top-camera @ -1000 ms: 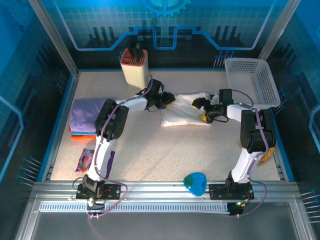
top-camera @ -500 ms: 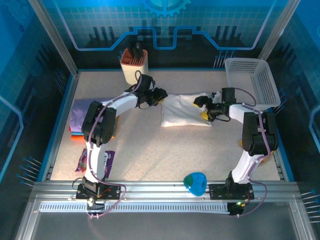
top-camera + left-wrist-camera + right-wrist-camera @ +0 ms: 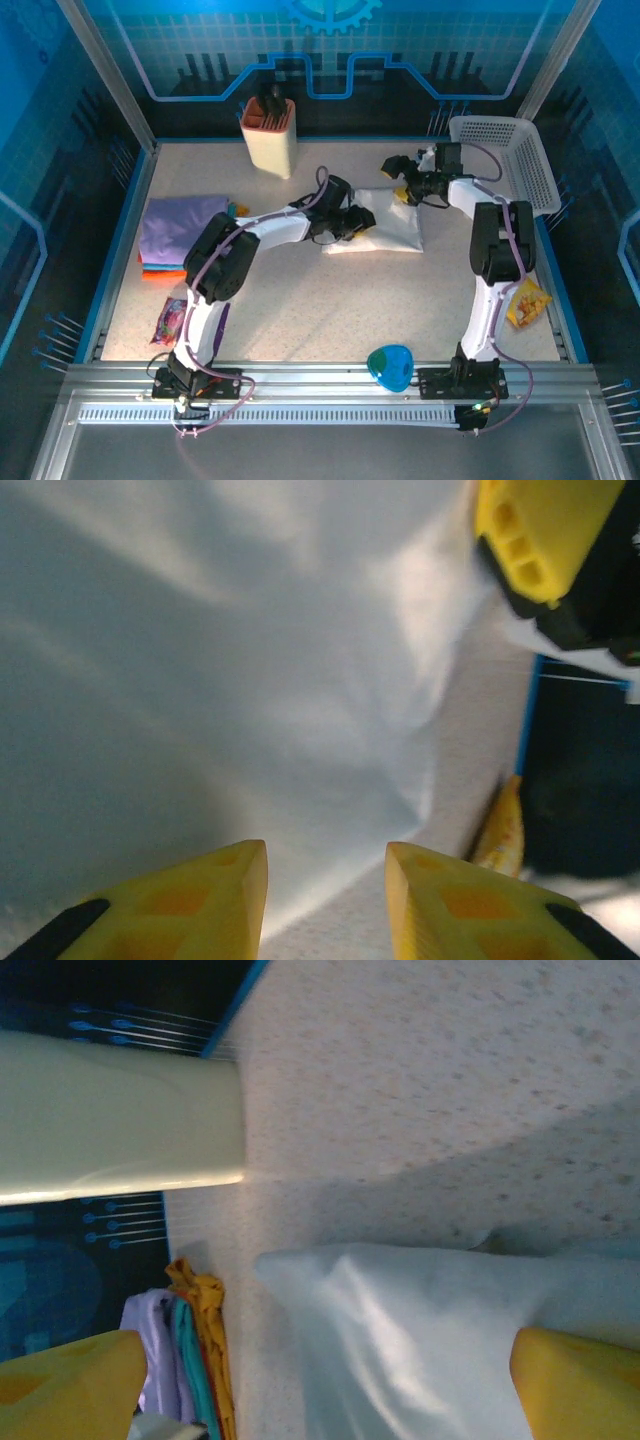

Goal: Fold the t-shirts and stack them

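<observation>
Now the half-open, empty left gripper [image 3: 353,221] has come onto the white t-shirt [image 3: 392,230] while the wide-open, empty right gripper [image 3: 398,180] is over its far edge, so the left arm probably makes the next fold.

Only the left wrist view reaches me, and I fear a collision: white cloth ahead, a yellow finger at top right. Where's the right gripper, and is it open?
Observer: The right gripper stands open over the white t-shirt, at its far edge.
Operator: What lies to the left?
Observer: The folded stack, lavender on top, sits at the left of the table, apart from this shirt.
Operator: And behind?
Observer: A cream holder stands near the far edge.
</observation>
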